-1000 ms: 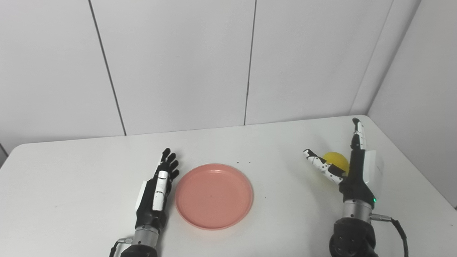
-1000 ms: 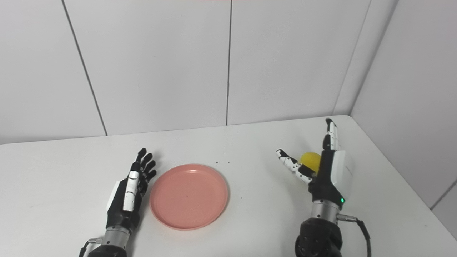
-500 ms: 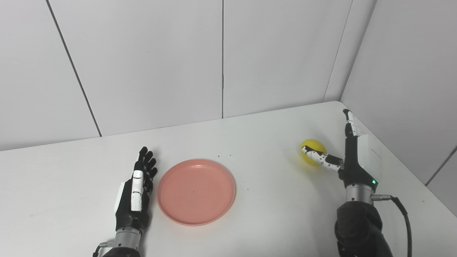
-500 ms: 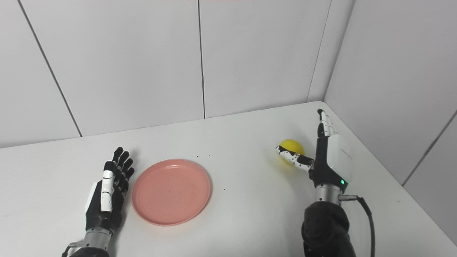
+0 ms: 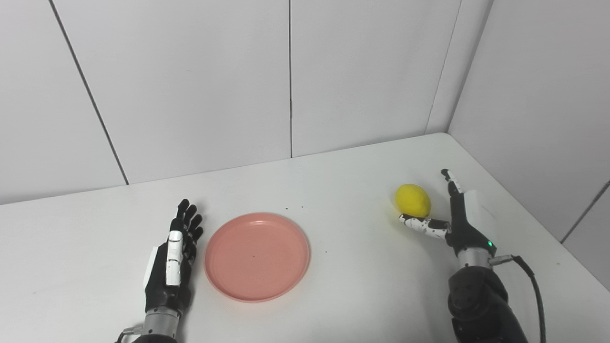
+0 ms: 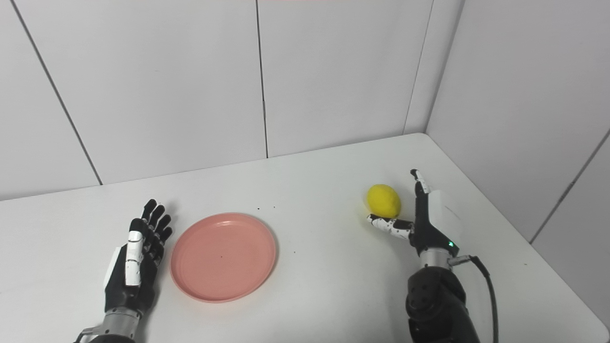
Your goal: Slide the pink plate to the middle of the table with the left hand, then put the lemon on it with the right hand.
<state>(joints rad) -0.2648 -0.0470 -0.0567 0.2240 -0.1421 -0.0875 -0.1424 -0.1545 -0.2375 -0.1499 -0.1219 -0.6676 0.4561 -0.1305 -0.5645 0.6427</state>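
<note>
Our plate (image 5: 257, 256) lies flat on the tabletop (image 5: 343, 295), about in the middle of it by our reckoning, so we judge the slide done or nearly so. It is empty. Our left hand (image 5: 172, 267) rests just left of the plate, fingers (image 5: 187, 224) straight and a little spread, holding nothing; whether it touches the rim we cannot tell.

The lemon (image 5: 413, 200) sits well to the right of the plate and a little farther back, toward the right edge of the tabletop. Our right hand (image 5: 457, 224) stands on edge just right of the lemon, released: its thumb (image 5: 421, 224) reaches under the near side of the lemon and looks to touch it or nearly so, while the long fingers (image 5: 450, 183) point away past its right side. Nothing is gripped yet.

So what is left, as we judge it, is the whole second half: close on the lemon, lift, carry it left to the plate and set it down. A few dark specks (image 5: 293, 208) lie behind the plate. Between lemon and plate we see only bare tabletop, nothing to block the carry. The round lemon could roll off if we close unevenly.
</note>
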